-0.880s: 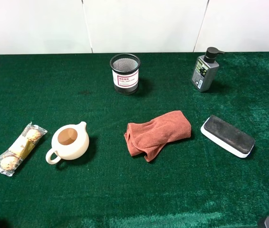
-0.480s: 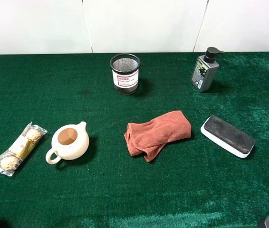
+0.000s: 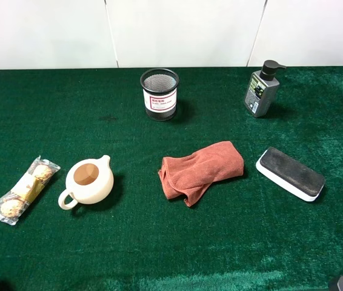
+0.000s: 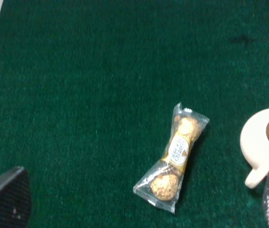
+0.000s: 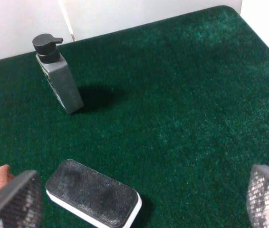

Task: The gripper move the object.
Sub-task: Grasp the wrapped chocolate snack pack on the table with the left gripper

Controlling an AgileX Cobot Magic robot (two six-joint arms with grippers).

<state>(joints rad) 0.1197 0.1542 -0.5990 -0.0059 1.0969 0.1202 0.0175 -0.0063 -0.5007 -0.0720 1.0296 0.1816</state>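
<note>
- The packet (image 3: 23,190) lies flat on the green mat (image 3: 129,242) at the lower left of the high view, just beside the teapot (image 3: 88,182) but apart from it
- My left gripper (image 4: 141,202) hangs above it, fingers spread wide and holding nothing
- My right gripper (image 5: 139,199) is also spread wide and empty, over the eraser (image 5: 94,194)
- I judge the step in hand to be the left arm's approach, so I want to come straight down with the packet centred between the fingers
- The packet lies slantwise to the line between the fingers, so I'd turn the wrist and close across its narrow waist at the yellow label, not along its length
- The film looks thin, so I'd go low to the mat and close gently so the sweets aren't crushed
- The teapot's handle sits close to one finger, and I'd watch that side on the way down
- The left wrist view gives me the packet's angle and its gap to the teapot
- The high view shows no jaws, but it alone shows the whole layout, including the cloth (image 3: 200,170), cup (image 3: 159,94) and bottle (image 3: 261,90)
</note>
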